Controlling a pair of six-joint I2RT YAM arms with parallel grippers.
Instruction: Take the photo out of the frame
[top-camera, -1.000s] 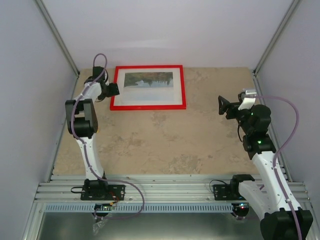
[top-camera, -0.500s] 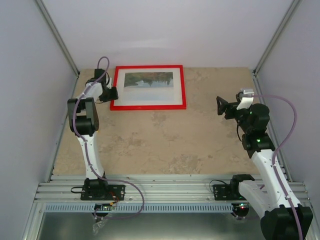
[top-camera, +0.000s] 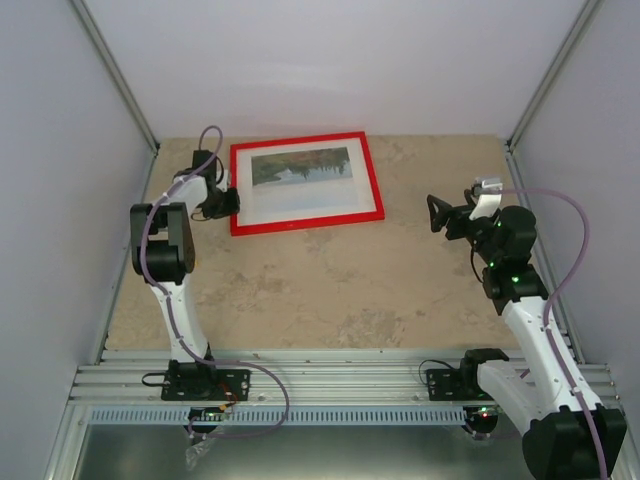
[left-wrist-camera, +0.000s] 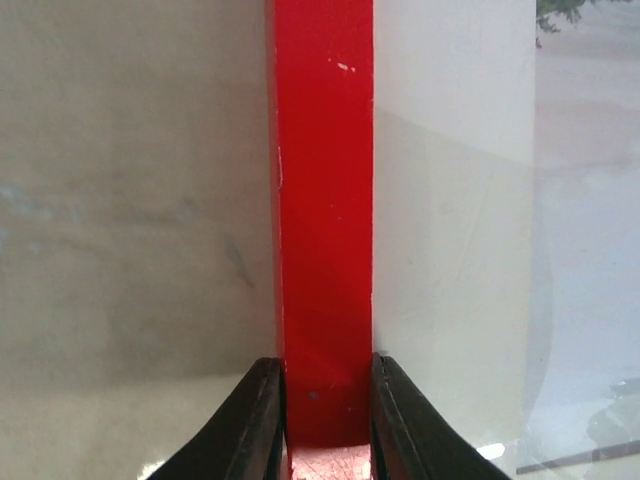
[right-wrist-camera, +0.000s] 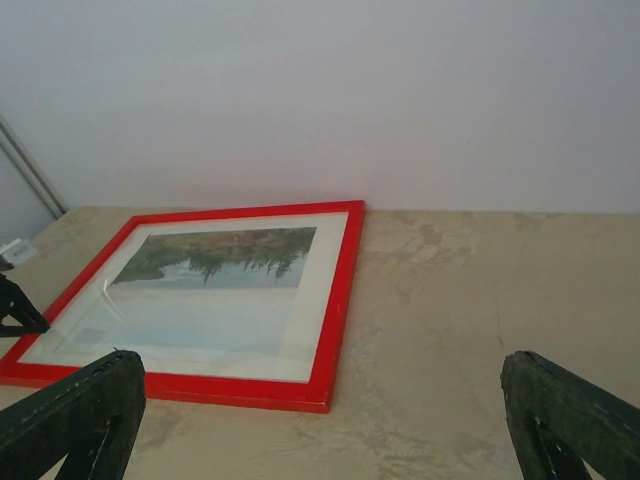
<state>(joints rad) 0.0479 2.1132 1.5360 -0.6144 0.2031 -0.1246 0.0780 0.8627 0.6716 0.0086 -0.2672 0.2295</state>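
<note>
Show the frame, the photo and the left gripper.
the frame (right-wrist-camera: 338, 300), right wrist view, its right red bar.
the photo (right-wrist-camera: 205, 295), right wrist view, pale water area.
the left gripper (left-wrist-camera: 323, 365), left wrist view, between fingertips.

Left wrist view: frame (left-wrist-camera: 323, 200) cropped top, photo (left-wrist-camera: 590, 180) cut by right edge.

- The left arm (top-camera: 165, 250) stands at the left of the overhead view, elbow bent, wrist reaching toward the frame's left bar.
- The left gripper (top-camera: 222, 203) has its fingers (left-wrist-camera: 262, 420) pressed against both sides of the frame (left-wrist-camera: 323, 200) bar.
- The right arm (top-camera: 520, 300) is bent at the right. The right gripper (top-camera: 440, 212) points left, its fingers (right-wrist-camera: 80, 415) spread wide around nothing.
</note>
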